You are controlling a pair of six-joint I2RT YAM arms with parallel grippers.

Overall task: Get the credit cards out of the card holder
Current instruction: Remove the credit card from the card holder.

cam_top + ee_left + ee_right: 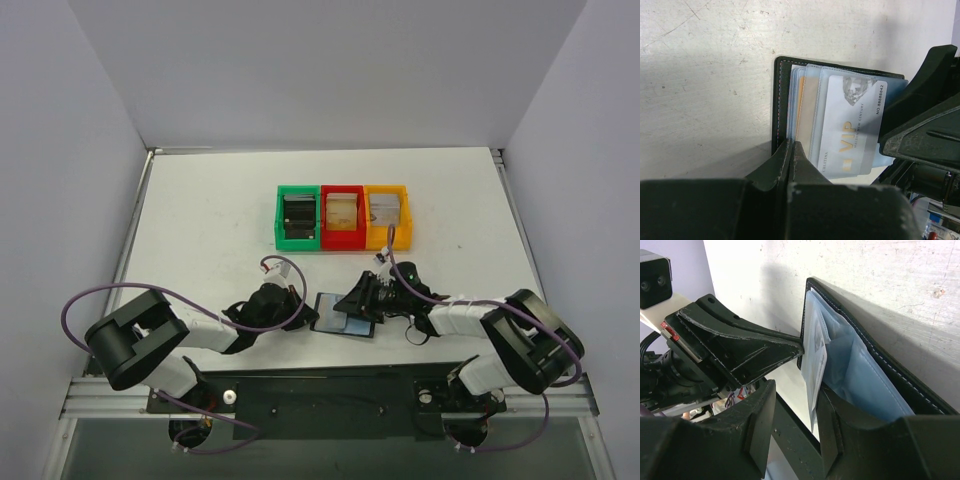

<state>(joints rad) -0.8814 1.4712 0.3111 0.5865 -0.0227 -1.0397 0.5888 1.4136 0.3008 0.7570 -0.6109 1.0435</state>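
Can see left gripper (pixel 791 146) fully shut right at the card holder (pixel 781 90) edge (pinching it or not, no idea), right gripper (pixel 796 405) half-open around one credit card (pixel 816 355).

The card holder (pixel 782 95) is seen lying open on the scuffed white table (pixel 705 75) at centre frame, its black stitched edge turned left. The credit cards (pixel 850 125) are fanned across its pockets: a pale one marked VIP is uppermost, and a tan one is tucked to its left. At bottom centre the left gripper (pixel 791 146) is pressed tight together, tips against the holder's lower left edge. The right gripper (pixel 905 125) is set over the cards' right side.
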